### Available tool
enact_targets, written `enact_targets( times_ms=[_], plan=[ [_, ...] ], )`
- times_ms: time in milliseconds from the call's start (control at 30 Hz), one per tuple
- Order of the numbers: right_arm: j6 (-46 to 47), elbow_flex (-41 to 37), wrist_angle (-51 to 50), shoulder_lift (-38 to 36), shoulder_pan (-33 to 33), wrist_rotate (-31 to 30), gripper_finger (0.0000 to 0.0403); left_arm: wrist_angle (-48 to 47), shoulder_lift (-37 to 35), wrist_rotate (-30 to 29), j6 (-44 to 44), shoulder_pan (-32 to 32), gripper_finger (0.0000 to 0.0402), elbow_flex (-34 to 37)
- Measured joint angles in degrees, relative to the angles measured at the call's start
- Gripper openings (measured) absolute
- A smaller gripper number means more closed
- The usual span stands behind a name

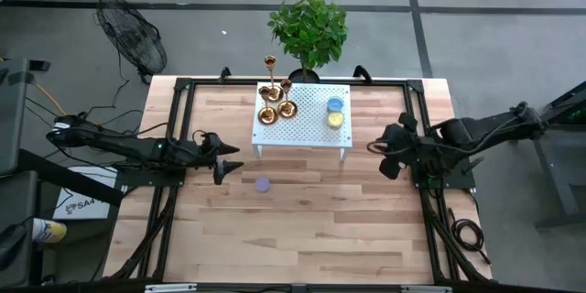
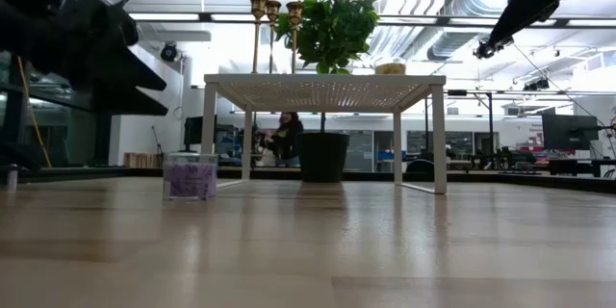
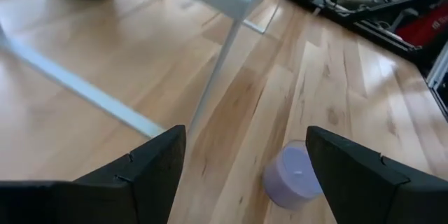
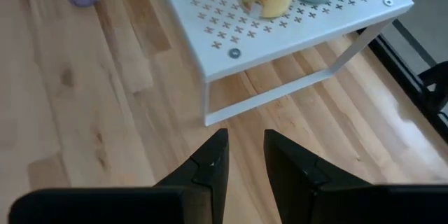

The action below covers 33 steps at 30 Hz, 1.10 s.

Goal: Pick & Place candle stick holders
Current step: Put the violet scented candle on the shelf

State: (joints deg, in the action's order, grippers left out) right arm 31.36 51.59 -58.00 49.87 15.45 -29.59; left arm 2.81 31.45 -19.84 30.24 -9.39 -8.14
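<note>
The gold candle stick holders (image 1: 275,101) stand on their round bases on the left part of a white perforated stand (image 1: 302,133). Their cups (image 2: 273,8) rise above the stand top in the low view. My left gripper (image 1: 233,158) hovers open over the table, left of the stand. A purple candle (image 3: 294,175) sits on the wood ahead of its fingers. My right gripper (image 4: 245,136) hangs high, right of the stand, tilted down toward the stand's near right corner. Its fingers stand a narrow gap apart with nothing between them.
A yellow candle (image 1: 335,120) and a blue one (image 1: 335,104) sit on the stand's right part. A potted plant (image 1: 309,32) stands behind the stand at the far edge. The purple candle (image 1: 263,184) rests on the table just near of the stand's left leg.
</note>
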Motion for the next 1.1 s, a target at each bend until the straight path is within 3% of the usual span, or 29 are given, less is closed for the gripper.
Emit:
enact_targets(
  times_ms=[200, 367, 567, 1100],
  plan=[
    [6.89, -2.98, 0.92, 0.0, 5.85, -3.82, 0.0087, -3.82, 5.24, 0.5, 8.32, 0.0, 0.0291, -2.96],
    [10.07, -9.81, 5.86, -0.02, 8.46, -4.59, 0.0087, -15.02, 12.16, 0.85, 14.51, 0.0, 0.0291, -11.24],
    [11.28, -15.98, 12.66, -0.02, 10.34, -4.13, 0.0087, -27.86, 21.68, 1.81, 30.04, 0.0, 0.0291, -21.29],
    [8.03, -16.94, 13.27, -0.07, 14.47, -2.83, 0.0087, -41.05, 46.63, 11.94, 45.06, 0.0, 0.0291, -41.14]
  ],
)
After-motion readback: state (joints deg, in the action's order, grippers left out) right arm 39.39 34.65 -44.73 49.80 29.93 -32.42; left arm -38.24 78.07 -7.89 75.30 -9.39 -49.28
